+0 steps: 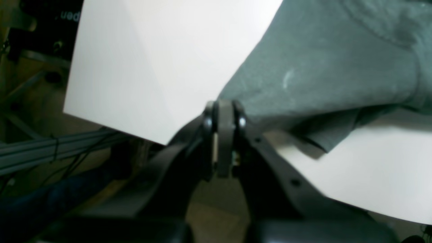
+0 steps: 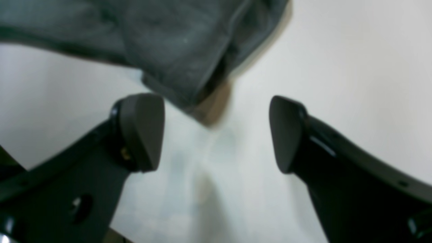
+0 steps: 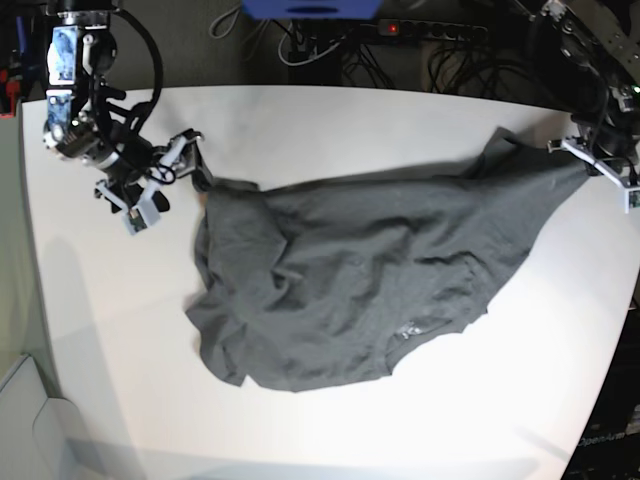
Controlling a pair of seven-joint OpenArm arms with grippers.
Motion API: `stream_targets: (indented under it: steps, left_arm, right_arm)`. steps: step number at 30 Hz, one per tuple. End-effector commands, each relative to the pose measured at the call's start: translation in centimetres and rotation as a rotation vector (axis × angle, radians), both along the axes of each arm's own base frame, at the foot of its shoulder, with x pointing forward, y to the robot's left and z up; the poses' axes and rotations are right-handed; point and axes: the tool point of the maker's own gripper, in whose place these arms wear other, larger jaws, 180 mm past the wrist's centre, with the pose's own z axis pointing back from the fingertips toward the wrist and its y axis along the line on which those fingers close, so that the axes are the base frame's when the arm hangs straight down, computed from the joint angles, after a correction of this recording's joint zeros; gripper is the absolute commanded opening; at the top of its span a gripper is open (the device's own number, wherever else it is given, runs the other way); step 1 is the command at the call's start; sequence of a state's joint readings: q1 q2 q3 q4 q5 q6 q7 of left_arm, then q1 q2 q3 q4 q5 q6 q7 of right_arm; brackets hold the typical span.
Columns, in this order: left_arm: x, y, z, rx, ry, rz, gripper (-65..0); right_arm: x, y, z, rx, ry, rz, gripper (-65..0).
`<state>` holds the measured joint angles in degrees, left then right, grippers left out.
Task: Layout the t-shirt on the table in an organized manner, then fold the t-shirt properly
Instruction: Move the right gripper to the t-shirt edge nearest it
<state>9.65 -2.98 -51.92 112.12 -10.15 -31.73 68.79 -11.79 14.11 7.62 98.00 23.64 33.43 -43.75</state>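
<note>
T-shirt (image 3: pixel 350 290) lies rumpled across the middle of the tabletop (image 3: pixel 420 120); still the laying-out step. Left claw (image 1: pixel 224 114) pinched shut on the shirt's edge, stretching it. Right claw (image 2: pixel 216 135) gapes wide, empty, just beside the opposite corner. Next, probably: close there, pull taut.

Robotics lab or test bench, not a home. A large plain white table (image 3: pixel 330 420) is filling most of the base view, serving as a bare work surface. Two black robot arms are standing at its far corners, cabling looping off the one on that view's left (image 3: pixel 95 95). Behind the table's far edge, tangled cables (image 3: pixel 330 45) and a power strip with a red light glowing (image 3: pixel 392 28) are lying on a dark floor. In the left wrist view, grey aluminium frame rails (image 1: pixel 50 148) with wires strapped to them are running below the tabletop's edge.
</note>
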Motion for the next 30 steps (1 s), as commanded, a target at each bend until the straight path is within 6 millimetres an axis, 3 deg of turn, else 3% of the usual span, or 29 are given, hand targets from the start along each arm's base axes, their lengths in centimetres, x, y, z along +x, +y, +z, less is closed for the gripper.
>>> stream_targets:
  steps: [1, 11, 25, 30]
  left_arm:
    - [0.6, 0.2, 1.0, 0.02, -0.035, -0.007, -64.5]
    - [1.4, 0.0, 1.4, 0.016, -0.055, -0.007, -64.6]
    - [1.5, 0.0, 1.4, 0.015, -0.059, -0.007, -64.6]
    - [1.4, 0.1, 1.4, 0.016, -0.056, -0.005, -64.6]
  right_arm:
    - [1.1, 0.0, 1.3, 0.013, -0.054, 0.007, -16.1]
    - [1.5, 0.6, -0.2, 0.057, -0.014, -0.018, -16.1]
    - [1.7, 4.7, -0.2, 0.087, -0.012, 0.087, -16.5]
    - [1.9, 6.0, -0.1, 0.102, -0.015, 0.113, -24.8]
